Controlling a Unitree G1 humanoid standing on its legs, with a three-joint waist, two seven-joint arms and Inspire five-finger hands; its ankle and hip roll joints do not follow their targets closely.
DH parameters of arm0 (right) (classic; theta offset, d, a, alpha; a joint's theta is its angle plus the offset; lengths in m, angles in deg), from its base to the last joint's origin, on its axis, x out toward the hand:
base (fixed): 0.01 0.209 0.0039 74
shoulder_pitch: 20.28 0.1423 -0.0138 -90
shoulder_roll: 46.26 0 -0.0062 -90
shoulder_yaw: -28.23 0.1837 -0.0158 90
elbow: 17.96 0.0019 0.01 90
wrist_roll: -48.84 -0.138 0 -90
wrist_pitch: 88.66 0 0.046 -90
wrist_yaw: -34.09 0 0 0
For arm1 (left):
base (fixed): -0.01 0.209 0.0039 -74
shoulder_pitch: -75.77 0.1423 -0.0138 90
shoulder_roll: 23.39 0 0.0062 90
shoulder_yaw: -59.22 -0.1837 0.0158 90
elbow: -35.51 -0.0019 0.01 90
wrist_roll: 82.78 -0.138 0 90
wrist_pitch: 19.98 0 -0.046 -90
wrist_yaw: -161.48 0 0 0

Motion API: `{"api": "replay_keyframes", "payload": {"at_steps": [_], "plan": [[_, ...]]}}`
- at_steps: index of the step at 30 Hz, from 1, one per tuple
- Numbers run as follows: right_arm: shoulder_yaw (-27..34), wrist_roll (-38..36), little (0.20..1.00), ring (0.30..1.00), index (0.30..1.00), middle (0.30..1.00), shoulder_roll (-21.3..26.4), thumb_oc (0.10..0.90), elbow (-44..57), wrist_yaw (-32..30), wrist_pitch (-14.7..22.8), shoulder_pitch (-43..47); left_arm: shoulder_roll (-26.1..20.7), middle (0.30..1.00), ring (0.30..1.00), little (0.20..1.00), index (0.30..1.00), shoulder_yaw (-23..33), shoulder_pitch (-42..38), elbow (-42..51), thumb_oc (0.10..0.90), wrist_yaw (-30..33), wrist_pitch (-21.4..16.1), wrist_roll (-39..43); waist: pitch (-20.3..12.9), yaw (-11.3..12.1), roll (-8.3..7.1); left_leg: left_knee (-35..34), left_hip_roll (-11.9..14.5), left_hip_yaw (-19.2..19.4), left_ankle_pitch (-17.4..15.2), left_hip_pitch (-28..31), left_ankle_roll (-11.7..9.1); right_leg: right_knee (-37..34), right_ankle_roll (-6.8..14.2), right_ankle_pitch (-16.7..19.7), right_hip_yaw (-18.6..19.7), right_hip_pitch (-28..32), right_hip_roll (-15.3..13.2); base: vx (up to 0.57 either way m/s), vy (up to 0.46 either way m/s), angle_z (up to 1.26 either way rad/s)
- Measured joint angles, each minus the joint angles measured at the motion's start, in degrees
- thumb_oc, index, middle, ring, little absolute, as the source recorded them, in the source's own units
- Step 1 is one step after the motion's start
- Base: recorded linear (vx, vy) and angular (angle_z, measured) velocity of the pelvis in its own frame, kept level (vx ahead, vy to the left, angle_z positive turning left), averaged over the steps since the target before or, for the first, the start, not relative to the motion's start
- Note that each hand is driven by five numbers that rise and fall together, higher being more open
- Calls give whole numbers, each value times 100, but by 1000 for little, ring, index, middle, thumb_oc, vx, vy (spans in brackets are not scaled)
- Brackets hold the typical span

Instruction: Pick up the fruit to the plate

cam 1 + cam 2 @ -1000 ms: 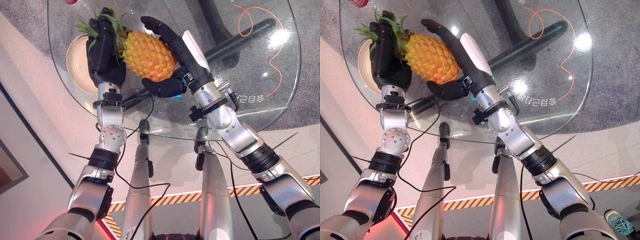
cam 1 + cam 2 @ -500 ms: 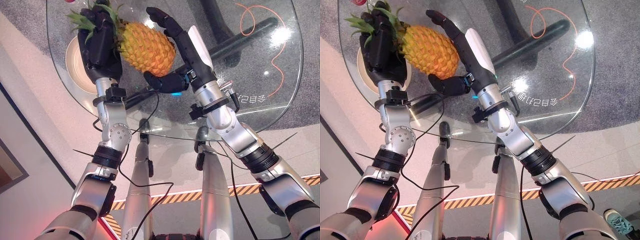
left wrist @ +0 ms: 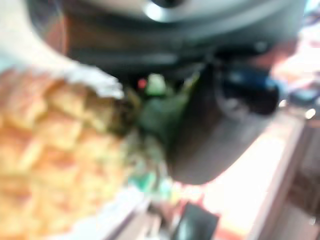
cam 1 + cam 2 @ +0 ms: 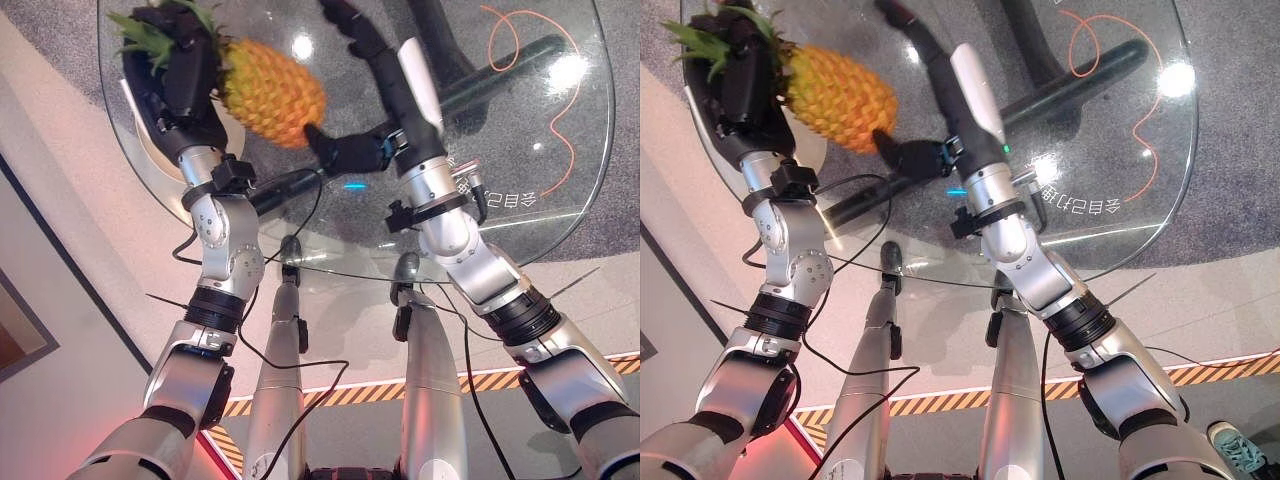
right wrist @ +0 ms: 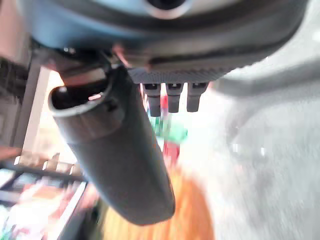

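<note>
A yellow-orange pineapple (image 4: 272, 92) with green leaves hangs tilted above the left part of the round glass table (image 4: 520, 230). My left hand (image 4: 180, 75) is shut on its leafy end, over the cream plate (image 4: 150, 150) at the table's left rim. The left wrist view shows the fruit's skin (image 3: 55, 150) and leaves close up. My right hand (image 4: 372, 55) is open, its fingers stretched past the fruit and off it. Its thumb (image 4: 335, 150) lies by the pineapple's lower end. The right wrist view shows that thumb (image 5: 115, 160) above the orange fruit (image 5: 170, 215).
Through the glass I see the table's dark base (image 4: 480, 75) and the grey floor, and on the glass a thin orange line. White print (image 4: 505, 200) marks the glass near my right wrist. The table's near edge curves just behind both wrists.
The pineapple has moved left and farther away, over the plate, carried by the left hand. The right hand's fingers have come off the fruit.
</note>
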Motion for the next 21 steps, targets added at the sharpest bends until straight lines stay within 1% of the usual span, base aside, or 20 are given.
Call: {"api": "replay_keyframes", "payload": {"at_steps": [3,6,11,15,18,21], "plan": [[199,0,900,900,900,900,21,800,-2,-117,2,0,-7,300,300,200,300,167,20,-43,100,251,-155,-5,0,-2,0,-6,0,0,0,-2,0,0,4,-5,-1,-5,1,0,0,0],[196,0,900,900,900,900,8,800,-2,-149,11,-1,-8,300,300,200,300,188,20,-54,100,420,-166,-21,0,-5,0,-10,0,0,0,-7,0,0,5,-7,-2,-11,0,0,0,0],[183,-1,900,900,900,900,-9,800,-6,-169,26,-20,-16,300,300,200,300,164,16,-140,100,640,-166,-456,0,-8,0,-24,0,0,1,-15,0,-6,7,-9,-2,-22,-1,0,0,0],[191,-1,900,900,900,900,-5,800,-17,-326,82,-119,-25,300,300,200,300,157,17,-230,100,916,-166,-738,0,-17,0,-31,1,0,1,-22,0,-6,12,-14,-3,-31,-1,0,0,0],[205,-6,900,900,900,900,-5,800,-284,-484,179,-134,-49,300,300,200,300,162,16,-306,100,1212,-166,-1041,0,-19,0,-30,1,0,1,-22,0,0,12,-14,-2,-33,-1,0,0,0],[209,-147,900,900,900,900,-10,800,-571,-693,224,-131,-195,300,300,200,300,154,-10,-542,100,1568,-167,-1469,0,-43,0,-29,1,1,1,-22,0,2,11,-14,0,-36,-2,-12,13,0]]}}
